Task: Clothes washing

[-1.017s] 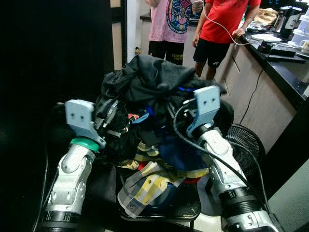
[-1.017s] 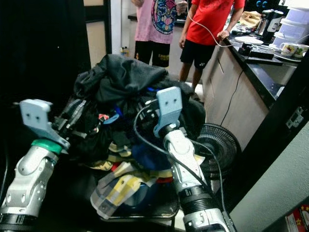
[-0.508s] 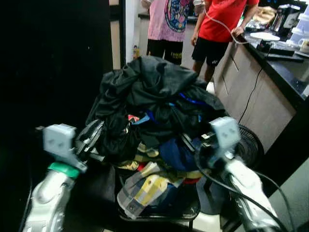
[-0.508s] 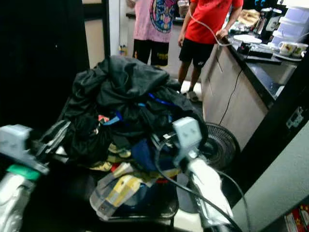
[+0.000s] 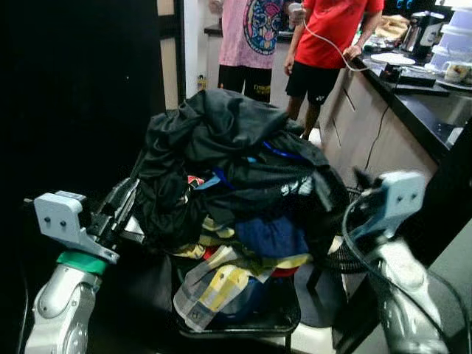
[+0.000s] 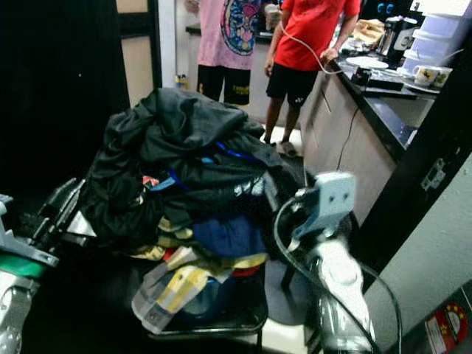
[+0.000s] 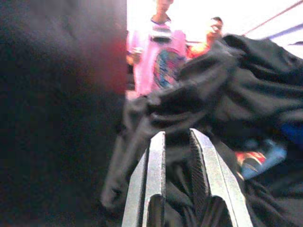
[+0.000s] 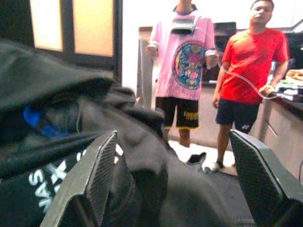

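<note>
A tall pile of clothes sits heaped on a black seat. A black jacket lies on top, a blue garment sits lower, and a yellow-and-grey checked cloth hangs off the front. My left gripper is at the pile's left flank. In the left wrist view its fingers stand almost together, their tips at the black fabric. My right gripper hovers at the pile's right side, open wide, its fingers framing dark cloth with white lettering.
Two people stand beyond the pile, one in a pink shirt and one in a red shirt holding a white cable. A dark counter with a kettle and cups runs along the right. A floor fan is low right, a black wall left.
Both grippers have drawn back out of the pile towards me and spread apart, the right one swinging to the right. The view has shifted a little.
</note>
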Controlling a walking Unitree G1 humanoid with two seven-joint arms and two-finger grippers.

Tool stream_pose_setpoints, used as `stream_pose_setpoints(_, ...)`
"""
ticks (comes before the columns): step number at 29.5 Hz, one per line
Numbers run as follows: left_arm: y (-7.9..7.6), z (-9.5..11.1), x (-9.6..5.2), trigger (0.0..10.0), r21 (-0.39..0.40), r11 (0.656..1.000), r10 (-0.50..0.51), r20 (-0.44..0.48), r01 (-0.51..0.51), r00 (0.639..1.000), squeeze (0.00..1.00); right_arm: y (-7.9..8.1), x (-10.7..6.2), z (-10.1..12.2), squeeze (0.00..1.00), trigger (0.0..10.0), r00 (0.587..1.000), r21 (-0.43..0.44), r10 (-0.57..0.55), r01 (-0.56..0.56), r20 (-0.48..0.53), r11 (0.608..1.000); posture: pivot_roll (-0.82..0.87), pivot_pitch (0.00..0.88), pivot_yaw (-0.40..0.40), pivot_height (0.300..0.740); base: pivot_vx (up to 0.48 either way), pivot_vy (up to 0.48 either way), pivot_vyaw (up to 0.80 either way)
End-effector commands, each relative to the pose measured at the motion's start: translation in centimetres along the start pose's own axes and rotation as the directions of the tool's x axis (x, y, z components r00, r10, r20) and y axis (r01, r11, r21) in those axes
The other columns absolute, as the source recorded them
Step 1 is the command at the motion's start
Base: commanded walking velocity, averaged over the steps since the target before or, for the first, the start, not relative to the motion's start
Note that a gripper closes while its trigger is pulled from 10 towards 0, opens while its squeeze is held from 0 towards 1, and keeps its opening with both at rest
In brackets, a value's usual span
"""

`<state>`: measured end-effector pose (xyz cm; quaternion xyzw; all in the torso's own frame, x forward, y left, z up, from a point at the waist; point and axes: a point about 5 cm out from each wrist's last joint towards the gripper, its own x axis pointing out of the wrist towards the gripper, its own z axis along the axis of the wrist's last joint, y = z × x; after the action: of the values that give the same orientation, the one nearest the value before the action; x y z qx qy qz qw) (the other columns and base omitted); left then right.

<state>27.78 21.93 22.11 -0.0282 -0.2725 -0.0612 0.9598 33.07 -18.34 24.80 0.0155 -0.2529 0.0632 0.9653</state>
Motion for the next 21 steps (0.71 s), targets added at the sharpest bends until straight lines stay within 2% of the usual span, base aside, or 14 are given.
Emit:
stream_pose_setpoints(1, 0.5, -0.1, 0.0, 10.0, 0.011, 0.999, 0.031, -0.001, -0.031, 1.0, 0.0, -0.3, 0.3, -0.8, 0.82, 10.0, 0.998, 0.012, -0.044, 0.044, -0.039, 0.999, -0.04, 0.0, -0.019, 0.74, 0.0, 0.0, 0.0)
stream_pose_setpoints(2, 0.5, 0.0, 0.2, 10.0, 0.006, 0.999, 0.033, 0.003, -0.033, 0.999, 0.0, 0.3, 1.2, -0.6, 1.0, 10.0, 0.999, 0.049, -0.033, 0.034, -0.03, 0.998, -0.04, 0.0, -0.019, 0.74, 0.0, 0.0, 0.0)
stream_pose_setpoints(3, 0.1, 0.1, 0.6, 10.0, -0.008, 1.0, 0.018, 0.012, -0.018, 1.0, 0.0, 2.3, 2.8, 0.3, 1.0, 10.0, 0.999, 0.118, 0.044, -0.044, 0.003, 0.992, -0.03, 0.0, -0.027, 0.74, 0.0, 0.0, 0.0)
stream_pose_setpoints(4, 0.1, 0.1, 0.6, 10.0, -0.008, 1.0, 0.018, 0.012, -0.018, 1.0, 0.0, 2.3, 2.8, 0.3, 1.0, 10.0, 0.999, 0.118, 0.044, -0.044, 0.003, 0.992, -0.03, 0.0, -0.027, 0.74, 0.0, 0.0, 0.0)
stream_pose_setpoints(5, -0.1, 0.1, 0.7, 10.0, -0.013, 1.0, 0.014, 0.013, -0.013, 1.0, 0.0, 3.2, 3.3, 0.6, 1.0, 10.0, 0.996, 0.145, 0.086, -0.087, 0.013, 0.986, -0.03, 0.0, -0.029, 0.74, 0.0, 0.0, 0.0)
stream_pose_setpoints(7, -0.2, 0.1, 0.7, 10.0, -0.017, 1.0, 0.011, 0.012, -0.011, 1.0, 0.0, 3.6, 3.5, 0.7, 1.0, 10.0, 0.994, 0.158, 0.11, -0.111, 0.016, 0.981, -0.03, 0.0, -0.031, 0.74, 0.0, 0.0, 0.0)
stream_pose_setpoints(9, -0.8, -0.2, 0.9, 10.0, -0.01, 1.0, 0.0, 0.002, 0.0, 1.0, 0.0, 6.8, 4.2, 0.9, 1.0, 10.0, 0.956, 0.188, 0.293, -0.291, 0.017, 0.938, -0.02, 0.0, -0.046, 0.74, 0.0, 0.0, 0.0)
stream_pose_setpoints(10, -1.0, -0.3, 1.0, 10.0, -0.01, 1.0, -0.002, -0.003, 0.002, 1.0, 0.0, 7.9, 4.4, 0.9, 1.0, 10.0, 0.937, 0.197, 0.348, -0.344, 0.015, 0.918, -0.02, 0.0, -0.048, 0.74, 0.0, 0.0, 0.0)
stream_pose_setpoints(11, -1.0, -0.3, 1.0, 10.0, -0.01, 1.0, -0.002, -0.003, 0.002, 1.0, 0.0, 7.9, 4.4, 0.9, 1.0, 10.0, 0.937, 0.197, 0.348, -0.344, 0.015, 0.918, -0.02, 0.0, -0.048, 0.74, 0.0, 0.0, 0.0)
stream_pose_setpoints(13, -1.2, -0.4, 1.0, 10.0, -0.008, 1.0, -0.002, -0.008, 0.002, 1.0, 0.0, 9.1, 5.2, 0.7, 1.0, 10.0, 0.926, 0.19, 0.377, -0.374, 0.023, 0.908, -0.02, 0.0, -0.05, 0.74, 0.0, 0.0, 0.0)
stream_pose_setpoints(14, -1.2, -0.4, 1.0, 10.0, -0.008, 1.0, -0.002, -0.008, 0.002, 1.0, 0.0, 9.1, 5.2, 0.7, 1.0, 10.0, 0.926, 0.19, 0.377, -0.374, 0.023, 0.908, -0.02, 0.0, -0.05, 0.74, 0.0, 0.0, 0.0)
stream_pose_setpoints(19, -1.0, -0.4, 1.2, 10.0, -0.001, 1.0, 0.005, -0.009, -0.005, 1.0, 0.0, 10.2, 7.4, 1.8, 1.0, 10.0, 0.94, 0.186, 0.333, -0.341, 0.071, 0.922, -0.01, 0.0, -0.061, 0.74, 0.0, 0.0, 0.0)
stream_pose_setpoints(21, -1.0, -0.4, 1.2, 10.0, -0.001, 1.0, 0.005, -0.009, -0.005, 1.0, 0.0, 10.2, 7.4, 1.8, 1.0, 10.0, 0.94, 0.186, 0.333, -0.341, 0.071, 0.922, -0.01, 0.0, -0.061, 0.74, 0.0, 0.0, 0.0)
